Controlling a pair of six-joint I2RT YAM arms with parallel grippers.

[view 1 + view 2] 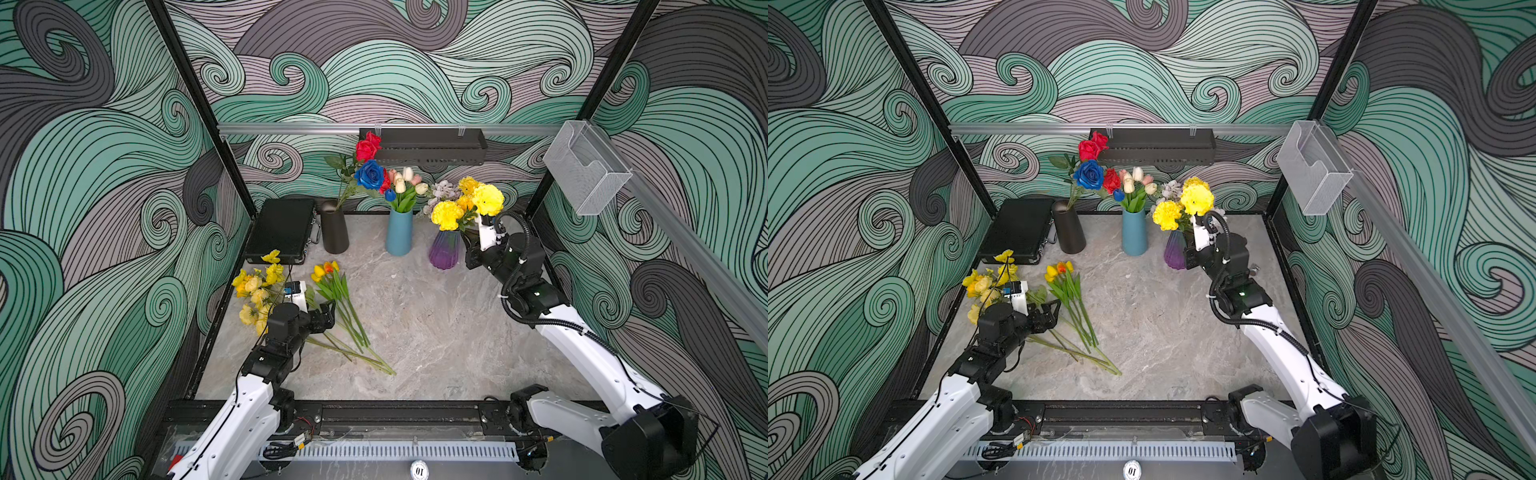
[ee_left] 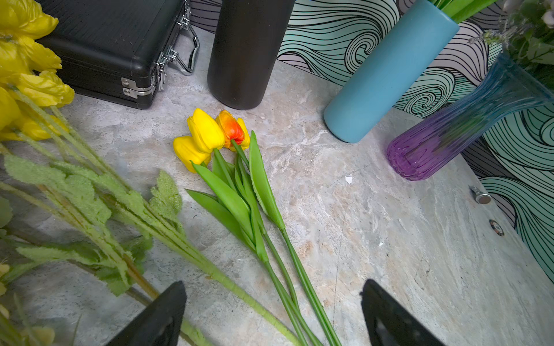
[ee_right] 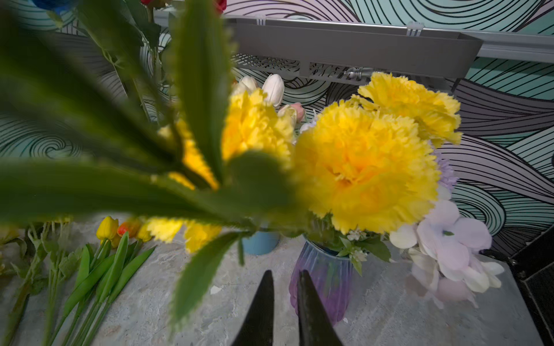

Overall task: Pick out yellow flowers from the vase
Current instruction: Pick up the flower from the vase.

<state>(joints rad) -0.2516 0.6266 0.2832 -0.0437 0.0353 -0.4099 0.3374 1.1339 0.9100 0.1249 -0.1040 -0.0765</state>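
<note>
Right tool [image 3: 284,277]: jaws parted by a slit, nothing seen between them; yellow carnations [image 3: 365,167] stand just above and ahead, stems judged near upright in purple vase [image 3: 332,269] directly beyond the tips; left tool [image 2: 273,283], wide open and empty, well apart; right arm nearer.
</note>
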